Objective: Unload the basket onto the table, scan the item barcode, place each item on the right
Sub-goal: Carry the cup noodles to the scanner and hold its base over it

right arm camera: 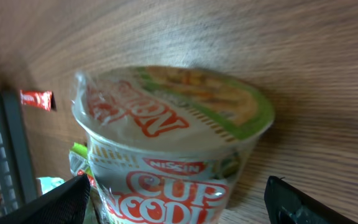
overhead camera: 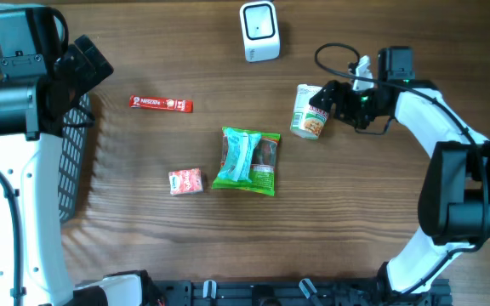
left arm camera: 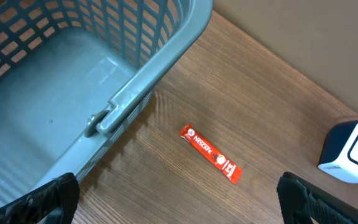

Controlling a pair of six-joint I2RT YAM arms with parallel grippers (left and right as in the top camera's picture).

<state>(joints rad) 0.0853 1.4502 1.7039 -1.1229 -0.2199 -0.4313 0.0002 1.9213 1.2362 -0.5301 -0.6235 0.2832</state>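
Observation:
A Nissin cup noodles tub [overhead camera: 310,111] lies on its side on the wooden table, right of centre. My right gripper [overhead camera: 327,105] is at its right end. In the right wrist view the cup [right arm camera: 173,143] fills the space between my fingers [right arm camera: 61,199], and the right gripper [right arm camera: 179,202] is open with a gap showing at the right finger. The white barcode scanner [overhead camera: 259,31] stands at the back centre and also shows in the left wrist view [left arm camera: 352,151]. My left gripper [overhead camera: 90,65] hangs open at the far left, with nothing between its jaws [left arm camera: 179,199].
A red Nescafe stick [overhead camera: 161,104] [left arm camera: 210,154] lies left of centre. A green snack packet [overhead camera: 247,161] and a small pink packet [overhead camera: 185,181] lie mid-table. A grey mesh basket [overhead camera: 75,161] [left arm camera: 142,87] stands at the left edge.

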